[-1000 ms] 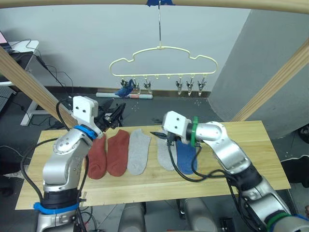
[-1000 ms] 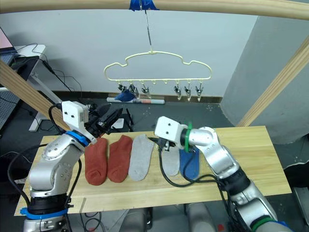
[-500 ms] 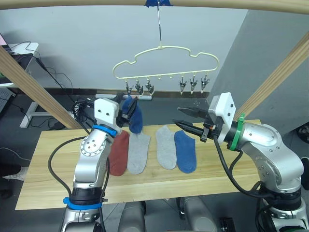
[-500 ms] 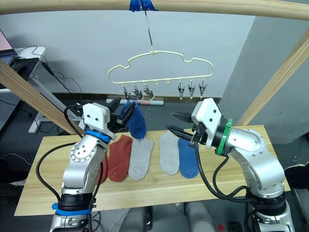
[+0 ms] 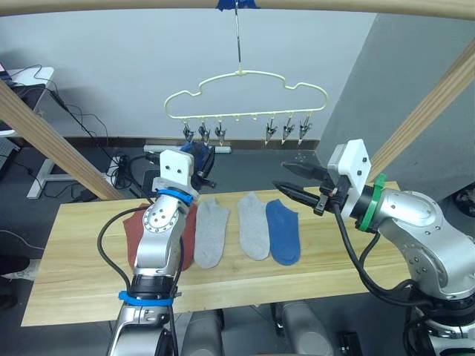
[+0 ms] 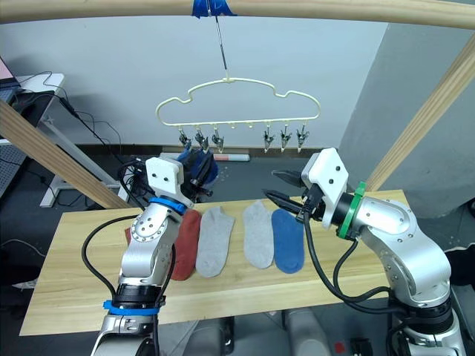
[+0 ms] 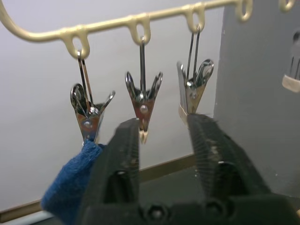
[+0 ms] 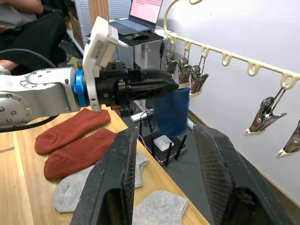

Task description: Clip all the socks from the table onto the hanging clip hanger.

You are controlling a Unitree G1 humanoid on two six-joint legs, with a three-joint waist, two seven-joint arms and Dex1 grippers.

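- Socks: one blue sock [image 7: 70, 185] now hangs from the end clip [image 7: 88, 112] of the hanger [image 5: 245, 89]; half a second ago it was already hanging there, swinging.
- The left gripper has let go: its fingers are spread and empty, just below the next clips.
- By the look of it, one sock is done and five remain on the table [image 5: 74, 259]: two rust-red [image 8: 70, 143], two grey [image 5: 210, 231] and one blue [image 5: 282, 233], lying side by side.
- The right gripper [image 5: 291, 180] hovers above the table's blue sock, fingers parted, holding nothing.
- The socks are short, soft and limp.
- The hanger is thin cream wire in a cloud outline, hung from a wooden bar [image 5: 111, 5].
- Its small metal clips dangle from loops in a row.
- The table is light wooden planks.
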